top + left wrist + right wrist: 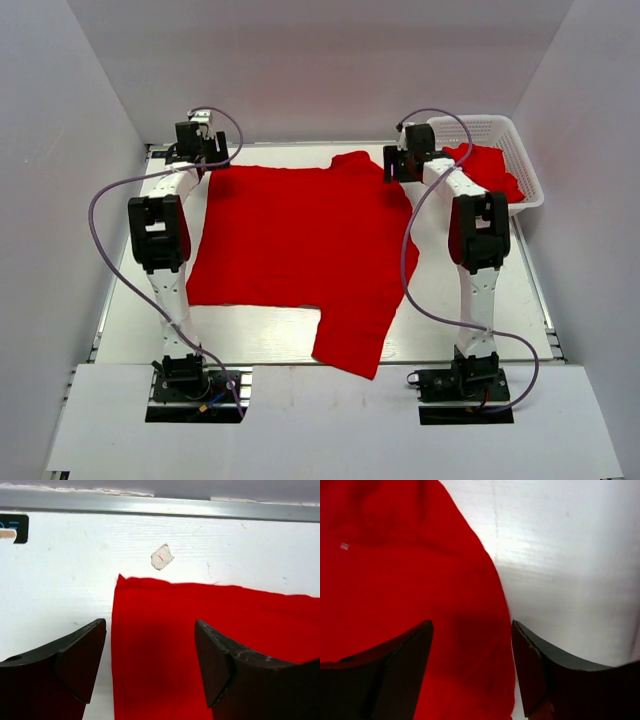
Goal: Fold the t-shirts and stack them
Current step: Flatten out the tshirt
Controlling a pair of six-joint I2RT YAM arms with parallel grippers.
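Observation:
A red t-shirt [300, 245] lies spread flat on the white table, one sleeve hanging toward the near edge. My left gripper [200, 150] is open above its far left corner; in the left wrist view the corner [150, 630] lies between the open fingers [82, 660]. My right gripper [405, 165] is open above the shirt's far right edge; the right wrist view shows that edge [470, 630] between the open fingers [530, 665]. More red t-shirt cloth [490, 170] lies in the basket.
A white plastic lattice basket [520, 150] stands at the far right. A small scrap of tape [161, 557] is stuck to the table beyond the shirt corner. A metal rail [160, 507] runs along the table's far edge. White walls enclose the table.

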